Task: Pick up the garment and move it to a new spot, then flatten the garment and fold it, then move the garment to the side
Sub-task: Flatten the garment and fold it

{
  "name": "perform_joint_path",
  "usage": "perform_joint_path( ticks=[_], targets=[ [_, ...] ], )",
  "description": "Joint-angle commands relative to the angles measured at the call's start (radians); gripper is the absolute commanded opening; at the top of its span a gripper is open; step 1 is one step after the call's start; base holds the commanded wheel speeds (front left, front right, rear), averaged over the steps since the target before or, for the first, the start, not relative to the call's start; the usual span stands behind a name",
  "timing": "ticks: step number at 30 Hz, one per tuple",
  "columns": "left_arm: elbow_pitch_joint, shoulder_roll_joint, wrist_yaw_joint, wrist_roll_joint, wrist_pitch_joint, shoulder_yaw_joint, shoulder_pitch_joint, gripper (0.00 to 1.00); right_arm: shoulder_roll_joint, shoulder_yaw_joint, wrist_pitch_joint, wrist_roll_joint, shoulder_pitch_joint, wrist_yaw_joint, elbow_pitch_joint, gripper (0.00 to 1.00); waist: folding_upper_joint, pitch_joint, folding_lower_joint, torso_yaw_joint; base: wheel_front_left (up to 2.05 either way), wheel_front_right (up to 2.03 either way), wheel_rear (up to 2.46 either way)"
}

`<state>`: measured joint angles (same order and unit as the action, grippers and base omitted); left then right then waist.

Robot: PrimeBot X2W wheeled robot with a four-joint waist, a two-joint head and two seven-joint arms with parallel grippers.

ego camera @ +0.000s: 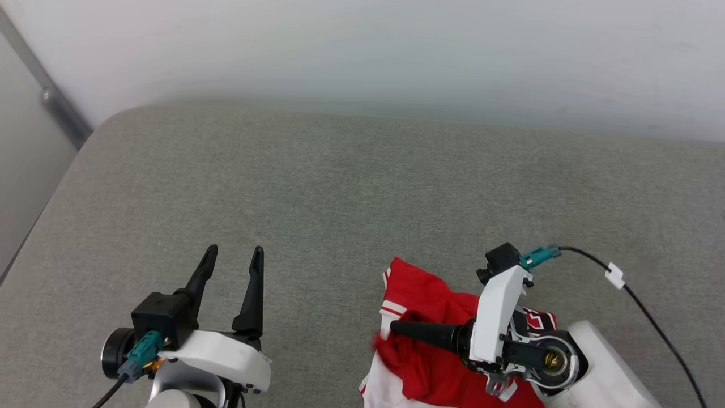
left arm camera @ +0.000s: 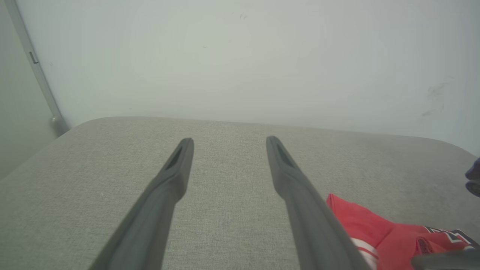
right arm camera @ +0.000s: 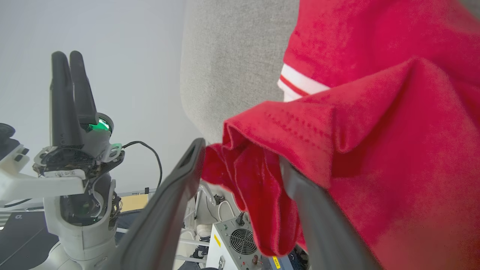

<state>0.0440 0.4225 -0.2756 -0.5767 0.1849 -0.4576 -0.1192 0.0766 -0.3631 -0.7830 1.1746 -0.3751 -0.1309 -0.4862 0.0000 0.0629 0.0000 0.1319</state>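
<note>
Right claw: jaws spread wide, nothing pinched. Red cloth is draped over one finger, w/ a loose fold hanging btwn the two. Fingers point twd robot's left, across the heap.

Grey padded surface: carries the work; far side bare.

Garment: bunched at near right edge of pad, directly under and around right claw, part spilling over near edge. Crumpled, so long axis unclear; heap runs approx near-to-far, peak pointing away from robot, white striped cuff facing left.

Left claw: fully open, empty, hovering well apart to garment's left. Right arm is nearer; judged best placed for regrasp.
</note>
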Motion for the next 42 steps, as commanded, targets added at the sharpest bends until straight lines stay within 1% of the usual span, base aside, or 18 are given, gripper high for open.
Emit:
perform_joint_path(
  ticks=[1, 3, 6, 8, 10, 11, 15, 19, 22, 25, 27, 30, 32, 37, 42],
  targets=[
    [-0.005, -0.006, 0.001, -0.005, 0.006, -0.001, -0.009, 1.00, 0.021, -0.020, 0.005, -0.024, -0.013, 0.000, 0.032, 1.00, 0.0000, -0.007, 0.0000, -0.010, 0.00, 0.00, 0.00],
    [-0.014, -0.007, 0.002, -0.007, 0.008, -0.002, -0.011, 1.00, 0.048, -0.054, 0.014, -0.063, -0.012, 0.000, 0.091, 1.00, 0.0000, -0.013, 0.0000, -0.019, 0.00, 0.00, 0.00],
    [-0.025, -0.006, 0.003, -0.009, 0.012, 0.001, -0.008, 1.00, 0.109, -0.097, 0.072, -0.155, -0.012, 0.000, 0.177, 1.00, 0.0000, -0.024, 0.0000, -0.035, 0.00, 0.00, 0.00],
    [-0.030, -0.007, -0.002, -0.011, 0.015, 0.003, -0.002, 1.00, 0.150, -0.108, 0.131, -0.234, -0.008, 0.000, 0.214, 1.00, 0.0000, -0.031, 0.0000, -0.047, 0.00, 0.00, 0.00],
    [-0.035, -0.004, -0.005, -0.013, 0.019, 0.007, 0.006, 1.00, 0.187, -0.098, 0.189, -0.313, 0.004, 0.000, 0.235, 1.00, 0.0000, -0.038, 0.0000, -0.062, 0.00, 0.00, 0.00],
    [-0.035, -0.004, -0.005, -0.013, 0.019, 0.007, 0.006, 1.00, 0.187, -0.098, 0.189, -0.313, 0.004, 0.000, 0.235, 1.00, 0.0000, -0.038, 0.0000, -0.062, 0.00, 0.00, 0.00],
    [-0.040, -0.004, -0.016, -0.014, 0.027, 0.015, 0.020, 1.00, 0.245, -0.034, 0.309, -0.458, 0.040, 0.000, 0.261, 1.00, 0.0000, -0.049, 0.0000, -0.093, 0.00, 0.00, 0.00],
    [-0.044, -0.002, -0.025, -0.015, 0.036, 0.025, 0.035, 1.00, 0.271, 0.084, 0.448, -0.595, 0.099, 0.000, 0.291, 1.00, 0.0000, -0.060, 0.0000, -0.122, 0.00, 0.00, 0.00],
    [-0.049, 0.003, -0.027, -0.017, 0.044, 0.036, 0.049, 1.00, 0.261, 0.187, 0.552, -0.681, 0.160, 0.000, 0.323, 1.00, 0.0000, -0.070, 0.0000, -0.143, 0.00, 0.00, 0.00],
    [-0.049, 0.002, -0.033, -0.016, 0.056, 0.048, 0.061, 1.00, 0.230, 0.277, 0.645, -0.746, 0.219, 0.000, 0.376, 1.00, 0.0000, -0.078, 0.0000, -0.158, 0.00, 0.00, 0.00],
    [-0.054, 0.006, -0.031, -0.019, 0.060, 0.059, 0.072, 1.00, 0.210, 0.317, 0.697, -0.776, 0.255, 0.000, 0.414, 1.00, 0.0000, -0.084, 0.0000, -0.165, 0.00, 0.00, 0.00],
    [-0.061, 0.009, -0.028, -0.019, 0.067, 0.071, 0.083, 1.00, 0.185, 0.344, 0.749, -0.802, 0.309, 0.000, 0.466, 1.00, 0.0000, -0.094, 0.0000, -0.173, 0.00, 0.00, 0.00],
    [-0.064, 0.010, -0.028, -0.012, 0.072, 0.078, 0.095, 1.00, 0.170, 0.350, 0.765, -0.812, 0.346, 0.000, 0.498, 1.00, 0.0000, -0.103, 0.0000, -0.178, 0.00, 0.00, 0.00],
    [-0.068, 0.008, -0.035, 0.005, 0.075, 0.084, 0.127, 1.00, 0.132, 0.371, 0.752, -0.832, 0.437, 0.000, 0.562, 1.00, 0.0000, -0.126, 0.0000, -0.185, 0.00, 0.00, 0.00],
    [-0.067, 0.007, -0.034, 0.010, 0.078, 0.091, 0.155, 1.00, 0.121, 0.367, 0.724, -0.845, 0.476, 0.000, 0.590, 1.00, 0.0000, -0.139, 0.0000, -0.191, 0.00, 0.00, 0.00]
  ],
)
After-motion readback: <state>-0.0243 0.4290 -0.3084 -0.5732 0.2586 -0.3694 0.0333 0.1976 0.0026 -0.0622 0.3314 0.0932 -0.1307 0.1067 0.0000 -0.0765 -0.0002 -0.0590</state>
